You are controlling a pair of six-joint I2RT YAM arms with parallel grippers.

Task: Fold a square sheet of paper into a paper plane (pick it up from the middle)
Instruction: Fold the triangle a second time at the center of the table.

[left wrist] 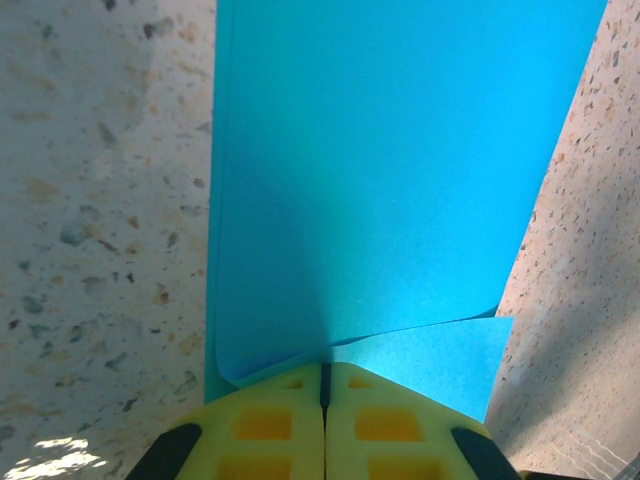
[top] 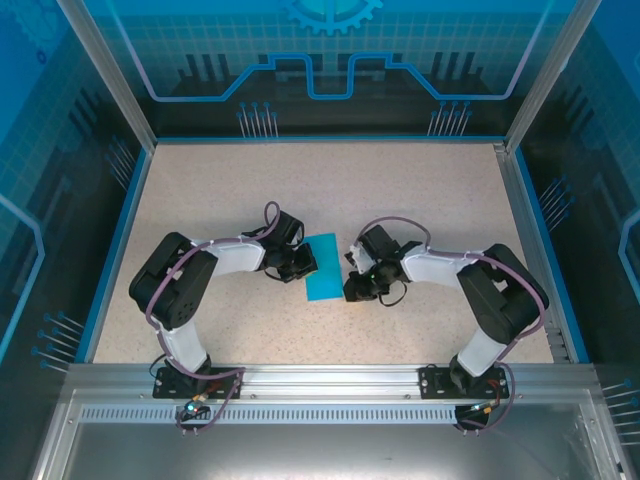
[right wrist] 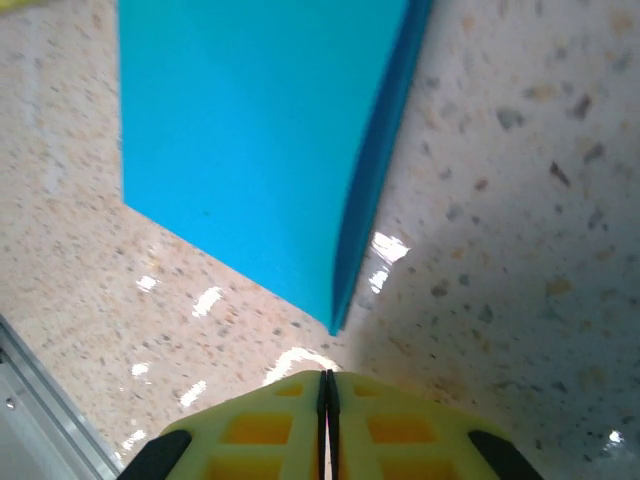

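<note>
Paper sheet (top: 323,267), edge behind left fingers (left wrist: 270,425)

The teal sheet of paper (top: 325,270) is lying on the speckled table (top: 420,190) between both arms, the left gripper (top: 305,266) reaching over its left edge, the right gripper (top: 350,286) sitting just beside its right edge

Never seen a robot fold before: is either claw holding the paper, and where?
The right gripper holds nothing: slightly open, just short of a corner of the blue paper. The left gripper is shut against its lifted near edge; a grip cannot be told.
</note>
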